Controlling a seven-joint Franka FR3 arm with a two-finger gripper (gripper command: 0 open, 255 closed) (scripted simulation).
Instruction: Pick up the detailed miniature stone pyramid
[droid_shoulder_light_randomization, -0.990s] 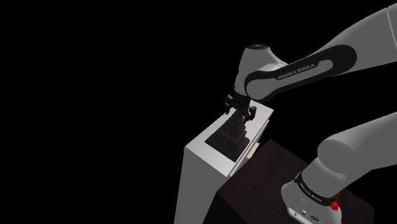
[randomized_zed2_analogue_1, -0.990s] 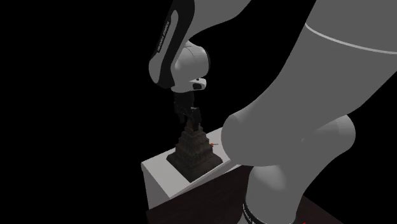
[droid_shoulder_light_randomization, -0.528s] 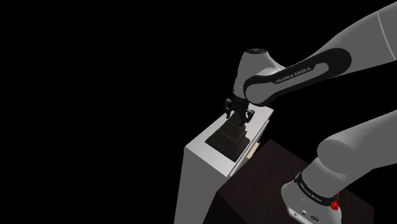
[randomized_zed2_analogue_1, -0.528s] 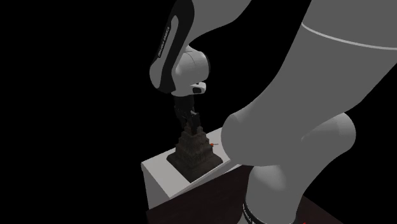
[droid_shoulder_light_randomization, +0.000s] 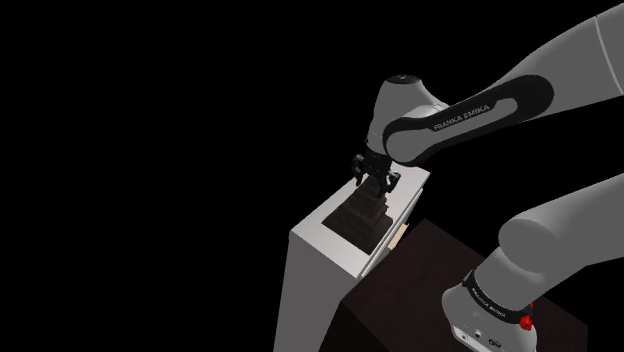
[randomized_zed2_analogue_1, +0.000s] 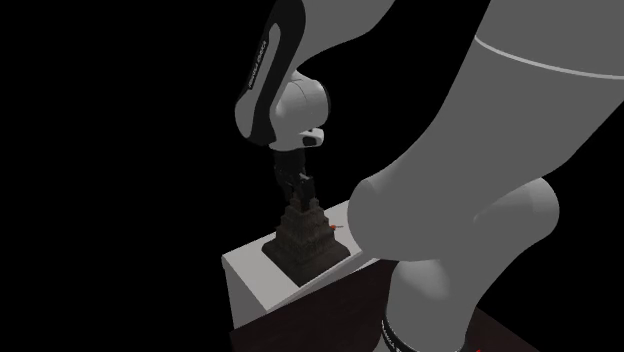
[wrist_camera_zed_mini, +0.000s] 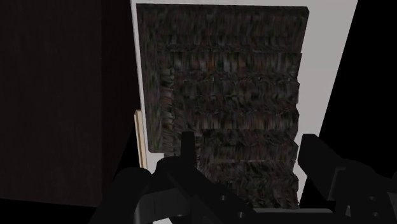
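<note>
Gripper (randomized_zed2_analogue_1: 300, 188) has lowered over the pyramid (randomized_zed2_analogue_1: 303, 235); wrist view shows fingers (wrist_camera_zed_mini: 316, 158) flanking it.

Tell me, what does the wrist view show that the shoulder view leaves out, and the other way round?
Wrist view: the pyramid seen close up, its rough stepped courses row by row. Shoulder view: the white arm with its lettering and the tall front face of the white block. Both: the dark pyramid standing on the white block, with the gripper down at its peak.
</note>
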